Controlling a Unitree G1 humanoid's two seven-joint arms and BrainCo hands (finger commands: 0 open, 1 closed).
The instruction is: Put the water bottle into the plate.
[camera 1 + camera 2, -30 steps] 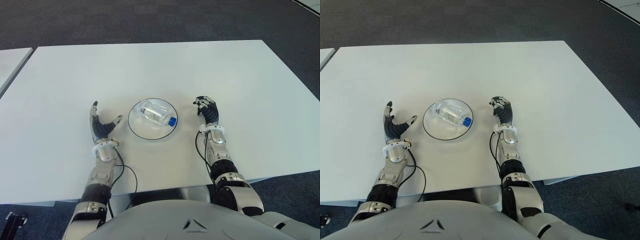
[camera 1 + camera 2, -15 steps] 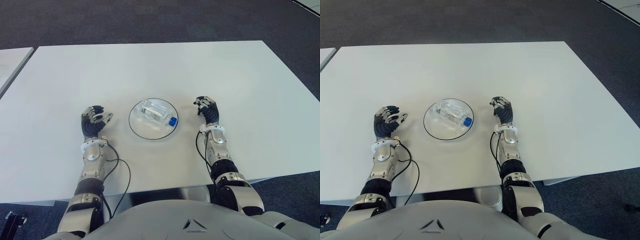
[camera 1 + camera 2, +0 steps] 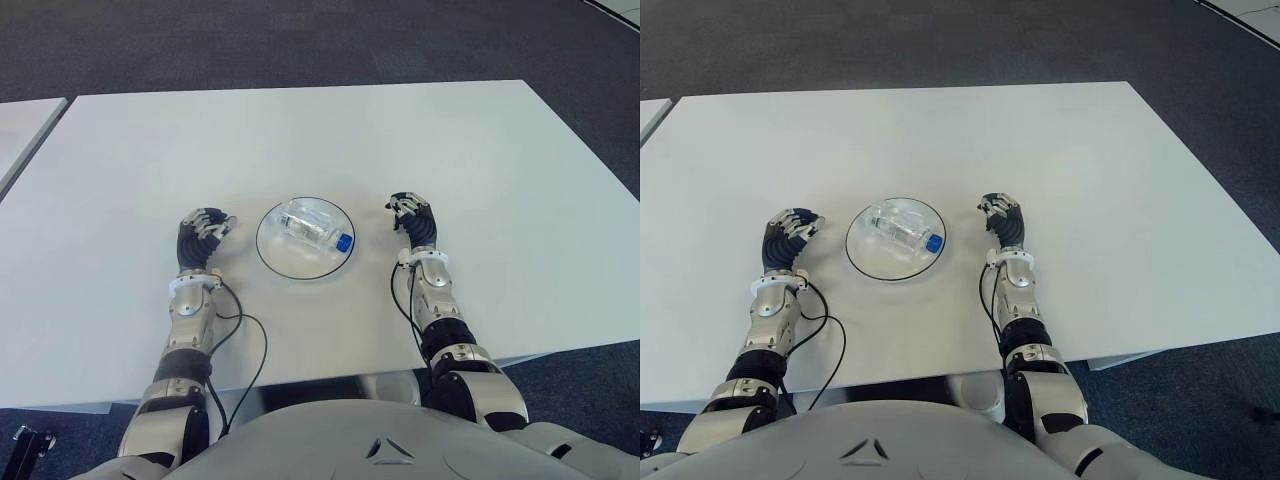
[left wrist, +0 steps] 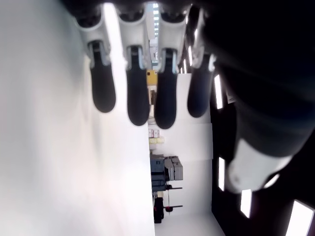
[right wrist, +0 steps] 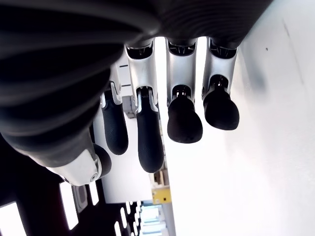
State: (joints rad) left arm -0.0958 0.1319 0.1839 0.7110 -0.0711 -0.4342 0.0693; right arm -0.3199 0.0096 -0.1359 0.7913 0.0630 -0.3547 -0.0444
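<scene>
Right hand (image 5: 162, 123) seen close, 4 dark fingertips (image 5: 184, 125) curled and empty, beside white table (image 5: 266, 162)

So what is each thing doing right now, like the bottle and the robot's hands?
water bottle: lying on its side in the plate, blue cap on.
plate: flat on the white table, holding the bottle.
left hand: left of the plate, fingers curled, empty.
right hand: right of the plate, fingers curled, empty.

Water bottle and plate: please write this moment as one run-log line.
clear plastic water bottle with blue cap: lying in round white plate | left hand: curled, empty, left of plate | right hand: curled, empty, right of plate
</scene>
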